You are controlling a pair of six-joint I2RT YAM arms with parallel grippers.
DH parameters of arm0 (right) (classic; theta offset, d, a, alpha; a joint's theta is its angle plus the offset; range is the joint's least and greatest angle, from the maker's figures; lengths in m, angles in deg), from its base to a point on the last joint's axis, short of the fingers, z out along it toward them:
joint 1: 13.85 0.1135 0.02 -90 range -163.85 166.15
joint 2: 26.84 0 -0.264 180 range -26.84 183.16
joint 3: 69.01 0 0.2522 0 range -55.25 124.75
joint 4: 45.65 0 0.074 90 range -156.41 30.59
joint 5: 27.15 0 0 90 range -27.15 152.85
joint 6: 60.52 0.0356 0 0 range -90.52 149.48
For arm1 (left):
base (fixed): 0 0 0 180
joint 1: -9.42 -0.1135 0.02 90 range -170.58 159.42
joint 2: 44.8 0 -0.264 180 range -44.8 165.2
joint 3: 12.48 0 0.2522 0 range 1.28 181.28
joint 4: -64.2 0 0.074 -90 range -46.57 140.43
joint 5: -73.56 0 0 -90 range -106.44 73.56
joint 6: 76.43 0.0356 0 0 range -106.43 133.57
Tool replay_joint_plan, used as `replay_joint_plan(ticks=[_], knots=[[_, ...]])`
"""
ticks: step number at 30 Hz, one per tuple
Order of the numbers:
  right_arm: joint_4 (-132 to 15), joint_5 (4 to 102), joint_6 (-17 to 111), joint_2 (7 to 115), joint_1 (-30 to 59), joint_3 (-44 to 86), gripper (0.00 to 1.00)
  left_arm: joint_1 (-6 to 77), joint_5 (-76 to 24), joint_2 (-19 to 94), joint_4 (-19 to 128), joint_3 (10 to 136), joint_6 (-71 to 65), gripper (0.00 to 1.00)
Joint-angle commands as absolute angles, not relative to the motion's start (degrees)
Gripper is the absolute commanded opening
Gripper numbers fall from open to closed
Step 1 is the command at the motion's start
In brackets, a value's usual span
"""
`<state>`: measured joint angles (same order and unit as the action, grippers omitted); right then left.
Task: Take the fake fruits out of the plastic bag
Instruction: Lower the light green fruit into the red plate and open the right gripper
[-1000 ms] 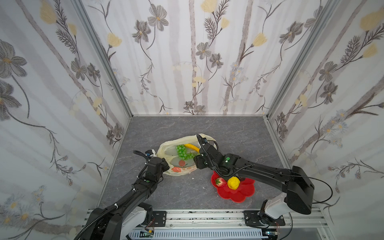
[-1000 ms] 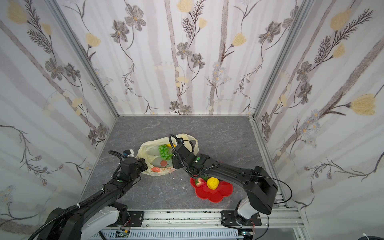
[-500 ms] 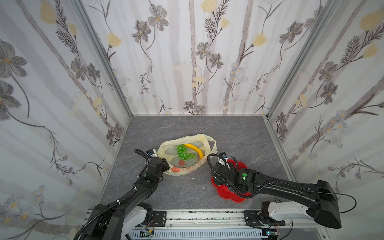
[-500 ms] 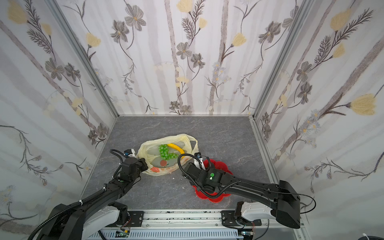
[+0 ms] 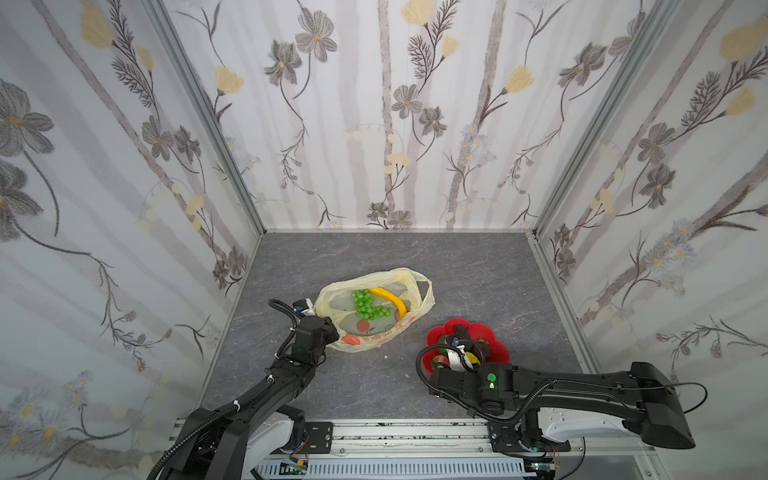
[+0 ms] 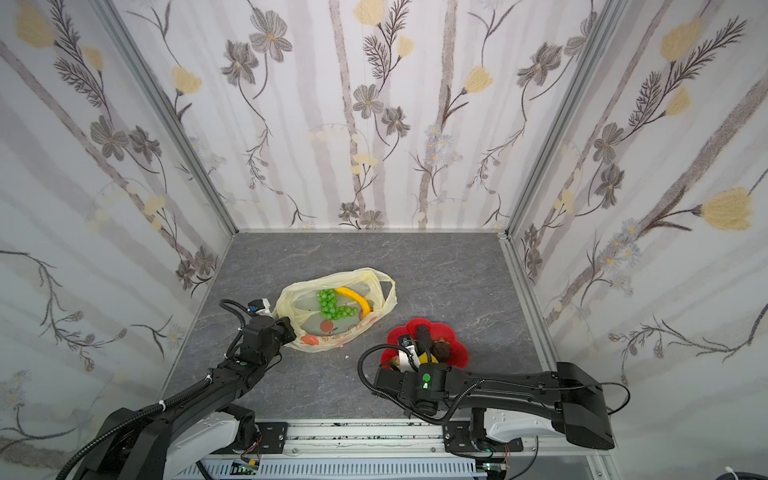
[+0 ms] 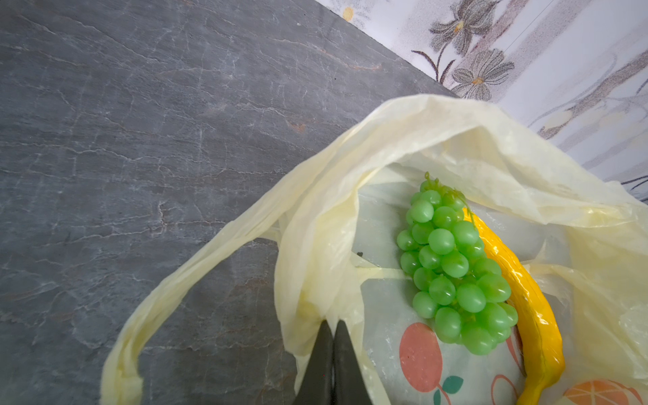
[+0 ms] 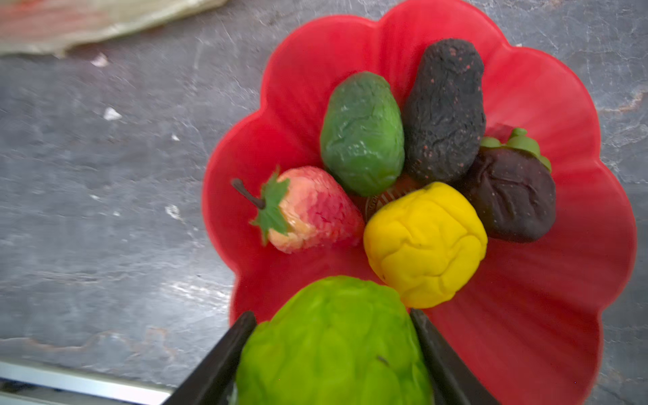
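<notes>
**Bumpy green fruit in right grip over dish; left pinches bag rim**

Right gripper: jaws partway open and clamped on both sides of the bumpy green fruit, which fills the gap btwn the fingers. The fruit hangs over the edge of the red dish; can't tell if it touches the dish. Lying in the dish just beyond the held fruit are the lemon, strawberry, avocado and two dark brown pieces, all bunched together and touching at dish ctr.

Left gripper: jaws fully closed, pinching a fold of the plastic bag at its rim. The grape bunch and banana lie inside the bag, near the fingertips but not touching them. The grapes rest against the banana along its length.

In both top views the bag sits a little left of frame ctr, in the lower half, mouth open w/ grapes and banana showing. The left gripper is at its lower-left edge. The dish sits to the lower right of the bag, apart from it. The right gripper is over the dish's lower-left part, so the held fruit is well clear of the bag.
</notes>
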<state>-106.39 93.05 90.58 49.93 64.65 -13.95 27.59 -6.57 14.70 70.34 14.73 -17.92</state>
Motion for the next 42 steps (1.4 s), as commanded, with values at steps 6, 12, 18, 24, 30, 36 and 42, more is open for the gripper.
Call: replay_joint_plan(ticks=[6, 12, 18, 24, 30, 36, 42], knots=[[-106.6, 100.6, 94.5, 52.4, 66.8, -15.6, 0.62, 27.5, -5.7, 14.8, 72.6, 14.6, -17.5, 0.0], [-105.6, 102.9, 95.6, 53.3, 67.8, -16.9, 0.64, 27.4, -5.7, 15.3, 72.7, 14.7, -17.6, 0.0], [-105.1, 104.2, 96.1, 54.5, 68.3, -17.0, 0.68, 27.4, -5.9, 15.8, 72.8, 14.8, -17.4, 0.0], [-104.3, 104.0, 96.2, 56.1, 69.5, -16.7, 0.75, 27.5, -5.8, 16.0, 73.0, 14.8, -17.4, 0.0], [-104.2, 103.5, 96.5, 58.2, 70.1, -16.1, 0.8, 27.3, -5.8, 16.0, 73.0, 14.8, -17.3, 0.0], [-105.8, 103.6, 96.8, 57.2, 70.3, -14.7, 0.83, 27.3, -5.9, 16.2, 73.1, 14.9, -17.4, 0.0], [-105.2, 102.2, 95.6, 51.8, 70.0, -14.0, 0.89, 27.4, -5.9, 16.1, 73.1, 14.8, -17.3, 0.0]])
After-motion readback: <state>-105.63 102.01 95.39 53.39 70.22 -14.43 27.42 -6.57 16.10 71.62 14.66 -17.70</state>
